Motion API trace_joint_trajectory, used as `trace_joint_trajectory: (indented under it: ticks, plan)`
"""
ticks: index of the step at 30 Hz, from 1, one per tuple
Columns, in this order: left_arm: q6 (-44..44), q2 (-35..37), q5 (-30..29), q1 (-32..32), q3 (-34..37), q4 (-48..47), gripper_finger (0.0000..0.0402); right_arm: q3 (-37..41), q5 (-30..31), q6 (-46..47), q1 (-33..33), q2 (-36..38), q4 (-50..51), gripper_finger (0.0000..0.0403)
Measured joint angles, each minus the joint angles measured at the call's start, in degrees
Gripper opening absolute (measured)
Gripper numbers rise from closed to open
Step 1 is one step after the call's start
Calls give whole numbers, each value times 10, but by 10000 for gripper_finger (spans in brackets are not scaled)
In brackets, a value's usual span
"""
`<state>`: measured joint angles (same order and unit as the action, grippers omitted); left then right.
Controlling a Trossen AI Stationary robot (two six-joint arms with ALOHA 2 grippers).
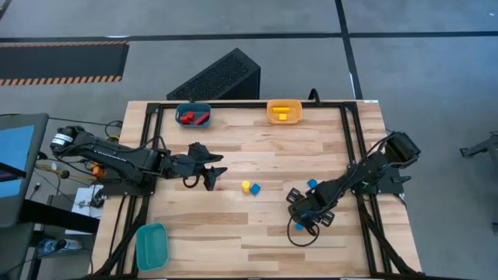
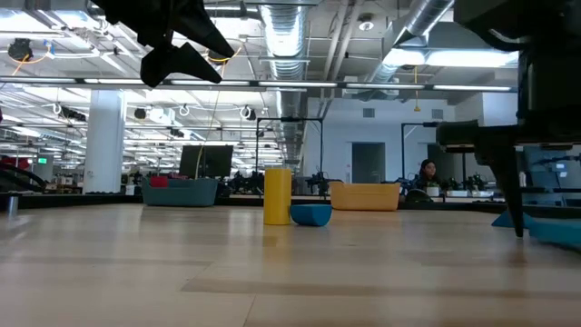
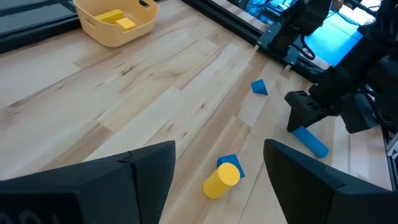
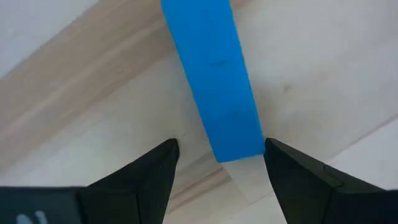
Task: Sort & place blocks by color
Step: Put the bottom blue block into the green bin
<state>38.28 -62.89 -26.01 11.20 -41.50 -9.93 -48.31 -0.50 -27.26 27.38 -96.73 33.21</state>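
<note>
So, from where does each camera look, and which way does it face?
High view: above, facing straight down on the wooden table; both arms show.
Low view: at table-top height, facing the room; left gripper overhead.
Left wrist view: past its own open fingers at the yellow cylinder block.
Right wrist view: right gripper straddles the long blue bar block.
Shared: the left wrist view also shows that bar.

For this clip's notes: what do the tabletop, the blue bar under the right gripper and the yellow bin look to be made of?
Tabletop: wood, pale planks with visible grain and seams, low sheen.
Blue bar, lying between the open fingers of the right gripper: a smooth, evenly coloured matte face with no grain showing; painted wood or plastic, cannot tell which.
Yellow bin: likely moulded plastic, with thin walls, rounded rim and handle cut-out.
</note>
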Motion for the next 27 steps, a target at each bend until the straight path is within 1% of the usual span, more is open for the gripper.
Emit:
trace_joint_trajectory:
  ticks: [4, 11, 17, 22, 25, 27]
  plan:
    - [-2, 0, -1, 0, 0, -1, 233, -4, 0, 58, 3, 7, 1, 234]
    - [-22, 0, -10, -1, 0, -1, 233, -14, -5, 134, 19, 13, -11, 126]
    - [-31, 0, -16, -3, 0, -1, 233, -16, -15, 263, 9, 11, -19, 56]
    - [-40, 0, -14, -3, 0, -1, 233, -16, -21, 337, 7, 11, -35, 17]
    - [-40, 0, -14, -3, 0, -1, 233, -16, -31, 382, 9, 11, -45, 8]
    - [-39, 0, -11, -3, 0, -1, 233, -16, -35, 402, 14, 12, -59, 11]
